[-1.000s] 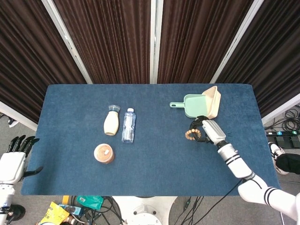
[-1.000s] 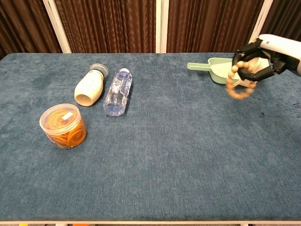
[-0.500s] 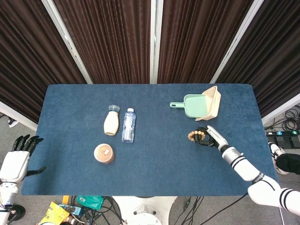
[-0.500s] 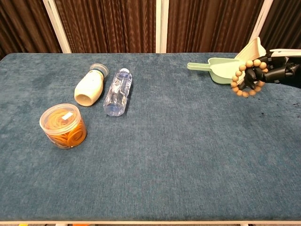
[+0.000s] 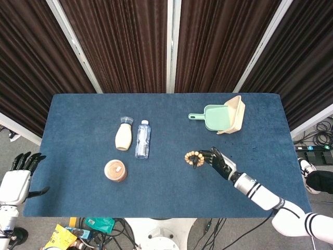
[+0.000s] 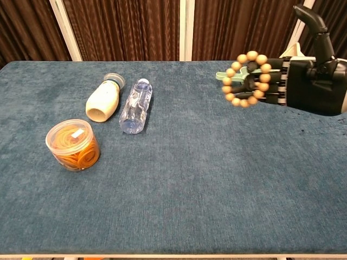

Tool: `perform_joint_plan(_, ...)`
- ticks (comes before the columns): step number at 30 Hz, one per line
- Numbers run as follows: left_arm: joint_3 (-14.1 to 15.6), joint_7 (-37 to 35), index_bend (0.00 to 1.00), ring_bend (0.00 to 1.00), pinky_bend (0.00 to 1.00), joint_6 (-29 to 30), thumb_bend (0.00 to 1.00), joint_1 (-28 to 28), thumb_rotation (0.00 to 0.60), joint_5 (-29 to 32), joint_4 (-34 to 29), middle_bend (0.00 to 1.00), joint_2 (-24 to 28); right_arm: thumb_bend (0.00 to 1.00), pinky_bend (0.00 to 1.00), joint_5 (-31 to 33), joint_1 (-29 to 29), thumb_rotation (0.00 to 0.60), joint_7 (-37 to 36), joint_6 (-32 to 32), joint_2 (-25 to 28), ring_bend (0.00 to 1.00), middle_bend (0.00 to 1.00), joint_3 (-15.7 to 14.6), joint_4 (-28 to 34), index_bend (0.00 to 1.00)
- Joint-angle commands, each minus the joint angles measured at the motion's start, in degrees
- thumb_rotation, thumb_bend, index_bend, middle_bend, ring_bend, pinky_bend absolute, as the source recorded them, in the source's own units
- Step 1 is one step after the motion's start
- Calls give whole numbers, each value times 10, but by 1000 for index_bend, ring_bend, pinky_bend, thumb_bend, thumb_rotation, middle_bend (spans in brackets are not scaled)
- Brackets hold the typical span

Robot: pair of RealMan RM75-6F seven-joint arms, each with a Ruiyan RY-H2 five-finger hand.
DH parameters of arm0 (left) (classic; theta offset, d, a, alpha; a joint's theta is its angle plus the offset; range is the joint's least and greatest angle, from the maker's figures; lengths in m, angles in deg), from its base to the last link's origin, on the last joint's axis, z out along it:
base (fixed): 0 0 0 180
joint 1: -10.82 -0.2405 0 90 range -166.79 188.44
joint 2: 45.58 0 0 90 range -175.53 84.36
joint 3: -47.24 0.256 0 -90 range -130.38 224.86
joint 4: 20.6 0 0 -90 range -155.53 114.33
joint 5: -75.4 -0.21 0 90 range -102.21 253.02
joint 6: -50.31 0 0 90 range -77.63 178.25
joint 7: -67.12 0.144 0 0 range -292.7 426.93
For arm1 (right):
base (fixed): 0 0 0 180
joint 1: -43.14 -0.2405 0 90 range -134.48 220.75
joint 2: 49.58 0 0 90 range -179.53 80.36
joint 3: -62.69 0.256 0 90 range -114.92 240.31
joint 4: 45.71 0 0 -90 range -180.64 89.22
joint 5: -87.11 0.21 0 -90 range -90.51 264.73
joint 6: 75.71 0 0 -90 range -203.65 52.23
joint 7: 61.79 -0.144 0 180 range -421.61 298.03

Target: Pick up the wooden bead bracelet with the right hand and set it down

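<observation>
Bracelet [image 6: 248, 79] has been carried leftward from near the dustpan [image 5: 222, 116], looped on right hand's [image 6: 303, 81] extended fingers, above counter [image 5: 166, 192]; set-down pending.

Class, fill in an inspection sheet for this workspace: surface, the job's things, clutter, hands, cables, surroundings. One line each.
Surface: blue cloth table.
Job's things: wooden bead bracelet hangs on the right hand's fingers, off the table.
Clutter: cream bottle and clear bottle lying side by side; tub of rubber bands; green dustpan.
Hands: right hand holds the bracelet; left hand beside the table, holding nothing.
Cables: some on the floor.
Surroundings: dark curtains.
</observation>
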Motion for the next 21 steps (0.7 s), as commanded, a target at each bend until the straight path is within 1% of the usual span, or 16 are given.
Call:
perform_joint_plan(1, 0, -1, 186, 25, 23, 1, 35, -1, 600, 0, 1, 128, -1, 183, 0, 9, -1, 24, -5, 23, -21, 221, 550, -3, -2, 477)
perform_joint_plan(2, 1, -2, 187, 25, 23, 1, 35, -1, 600, -1, 1, 128, -2, 307, 0, 15, 2, 21, 6, 28, -27, 241, 571, -1, -5, 488)
perform_joint_plan(4, 1, -3, 187, 25, 23, 3, 35, -2, 600, -2, 2, 127, -2, 404, 4, 31, 9, 19, 26, 40, -42, 274, 604, 4, -6, 531)
perform_joint_plan(6, 2, -4, 187, 25, 23, 5, 35, -3, 600, -3, 2, 127, -2, 442, 7, 42, 13, 17, 25, 47, -51, 316, 645, 6, -6, 597)
perform_joint_plan(8, 2, -6, 187, 25, 23, 7, 35, -4, 600, -3, 2, 127, -1, 455, 8, 46, 14, 18, 8, 51, -59, 344, 673, 4, -6, 638)
perform_joint_plan(10, 3, -7, 187, 25, 23, 8, 34, -6, 600, -4, 1, 128, 0, 424, 8, 45, 13, 20, -6, 51, -64, 355, 688, 0, -10, 662)
perform_joint_plan(12, 3, -7, 187, 25, 23, 8, 34, -6, 600, -4, 0, 127, 0, 353, 8, 43, 11, 21, -12, 52, -68, 358, 695, -4, -15, 677)
perform_joint_plan(14, 5, -6, 187, 25, 24, 7, 34, -6, 600, -4, 0, 128, -1, 308, 8, 46, 11, 19, -22, 55, -73, 362, 700, -6, -19, 686)
perform_joint_plan(17, 5, -4, 187, 25, 23, 5, 35, -5, 600, -5, -2, 128, 0, 284, 8, 50, 12, 31, -20, 57, -78, 380, 709, -7, -25, 700)
perform_joint_plan(19, 4, -3, 187, 25, 22, 5, 34, -5, 600, -4, -3, 128, 0, 276, 9, 51, 12, 96, -15, 59, -80, 380, 710, -8, -27, 701)
perform_joint_plan(21, 4, -2, 187, 25, 23, 4, 34, -4, 600, -4, -3, 128, 0, 279, 12, 51, 12, 175, -14, 60, -81, 380, 709, -9, -28, 701)
